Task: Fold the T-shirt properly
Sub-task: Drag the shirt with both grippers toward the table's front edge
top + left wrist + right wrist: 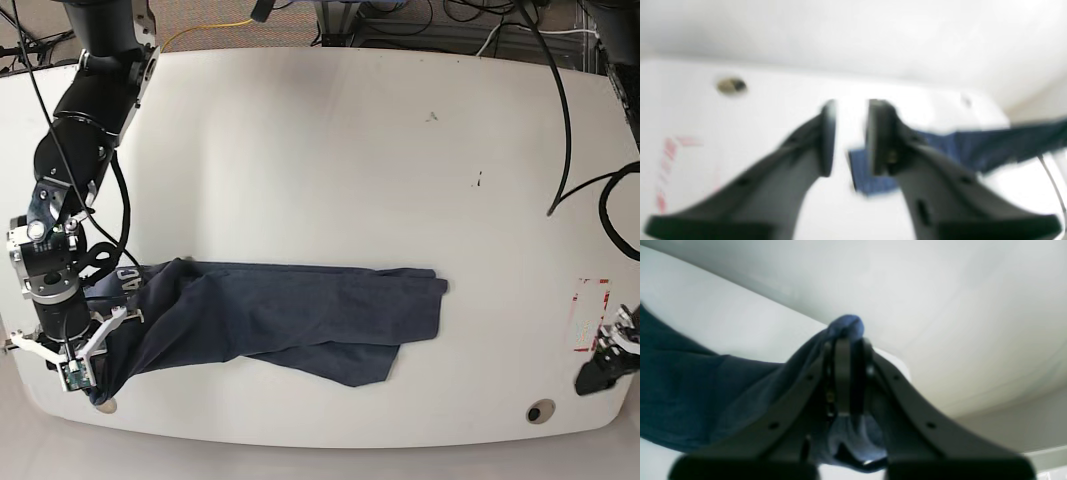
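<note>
T-shirt (pixel 310 305) lengthwise left-right; right pincer (pixel 848 376) grips left end, left pincer (pixel 851 136) parted.

- T-shirt (pixel 310 310): cloth, matt, soft-looking, faintly heathered; lettering pale against the weave.
- Surface (pixel 330 180): smooth, white — low sheen, soft reflections.
- Right jaws (pixel 853 376): dark and matt; material unclear, blurred.
- Left jaws (pixel 851 136): dark grey, matt — too blurred for texture.
- Right arm (pixel 75 160): black, smooth, glossy highlights.
</note>
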Tool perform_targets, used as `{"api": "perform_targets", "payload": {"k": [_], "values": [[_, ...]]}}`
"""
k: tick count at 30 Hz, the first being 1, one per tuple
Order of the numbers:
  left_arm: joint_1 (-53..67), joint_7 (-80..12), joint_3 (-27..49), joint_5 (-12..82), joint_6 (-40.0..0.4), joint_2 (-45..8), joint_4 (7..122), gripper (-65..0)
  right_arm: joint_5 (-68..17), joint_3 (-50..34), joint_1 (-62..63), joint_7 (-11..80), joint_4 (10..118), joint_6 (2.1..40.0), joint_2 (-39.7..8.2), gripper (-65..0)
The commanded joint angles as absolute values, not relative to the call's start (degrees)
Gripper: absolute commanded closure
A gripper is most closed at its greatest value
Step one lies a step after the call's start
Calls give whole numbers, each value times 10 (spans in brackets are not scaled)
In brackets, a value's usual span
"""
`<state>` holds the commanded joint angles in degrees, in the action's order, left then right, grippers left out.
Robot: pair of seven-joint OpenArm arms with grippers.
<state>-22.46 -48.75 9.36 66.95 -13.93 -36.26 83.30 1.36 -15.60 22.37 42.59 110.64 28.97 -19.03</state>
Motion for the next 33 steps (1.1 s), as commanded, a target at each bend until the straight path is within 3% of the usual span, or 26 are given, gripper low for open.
{"api": "perform_targets", "payload": {"k": [3, 10, 16, 22, 33], "values": [[-177, -487, 92, 653, -139, -314, 833, -260, 14, -156, 211, 425, 1107, 290, -189, 0], [-137, -487, 92, 497, -143, -197, 828, -265, 14, -156, 193, 425, 1106, 290, -177, 0], [-132, -467, 93, 369, -143, -115, 816, -392, 14, -169, 169, 423, 1110, 290, -175, 0], [-153, -429, 93, 318, -143, -90, 741, -396, 11, -175, 166, 423, 1108, 290, -172, 0], [-189, -385, 93, 341, -144, -76, 632, -394, 10, -175, 154, 422, 1110, 291, -169, 0]]}}
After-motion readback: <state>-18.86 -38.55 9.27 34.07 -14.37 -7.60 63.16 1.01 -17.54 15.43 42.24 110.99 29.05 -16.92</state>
